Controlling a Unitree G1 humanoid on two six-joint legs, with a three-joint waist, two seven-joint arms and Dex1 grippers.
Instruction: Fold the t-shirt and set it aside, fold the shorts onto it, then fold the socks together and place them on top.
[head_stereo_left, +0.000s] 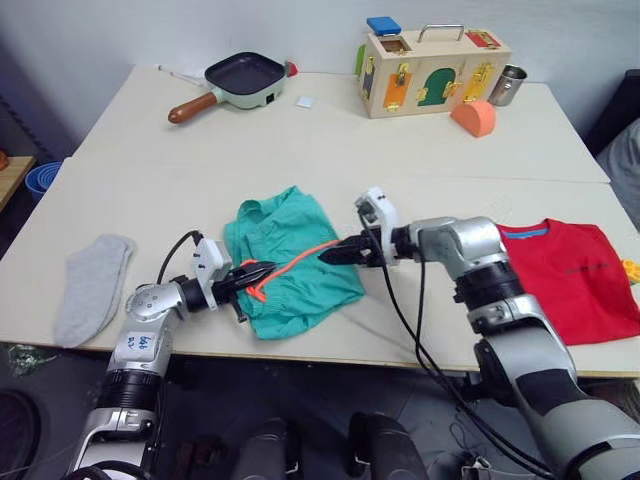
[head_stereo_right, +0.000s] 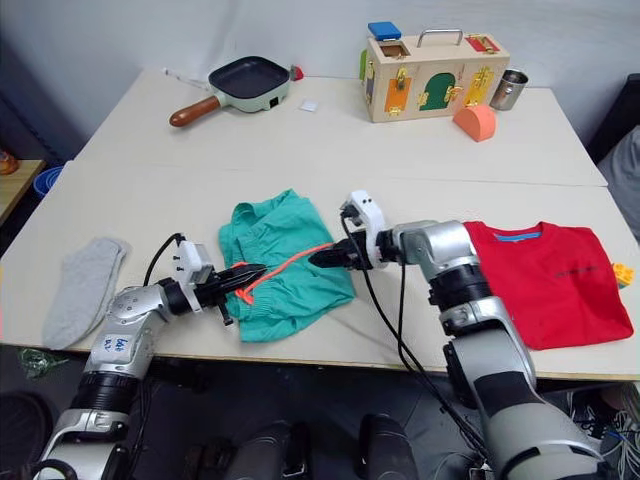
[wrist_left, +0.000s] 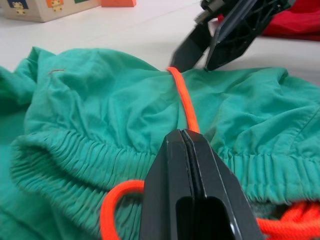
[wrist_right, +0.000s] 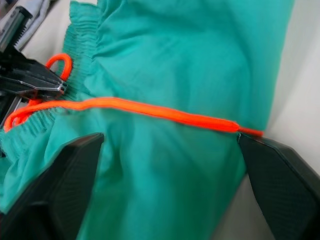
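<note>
My left tool (head_stereo_left: 262, 268): pressed together, pinching the drawstring (head_stereo_left: 300, 259).
My right tool (wrist_right: 165, 175): spreading over the shorts (head_stereo_left: 290, 262).
Drawstring end: lying partly hidden.

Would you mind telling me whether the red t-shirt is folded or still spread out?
Spread out: the t-shirt lies flat on the table, collar showing, with no fold visible.

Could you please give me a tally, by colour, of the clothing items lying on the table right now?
Red: 1, the t-shirt
Teal-green: 1, the shorts
Grey: 1 visible, the socks, which may be two stacked; I cannot tell
Total: 3
</note>
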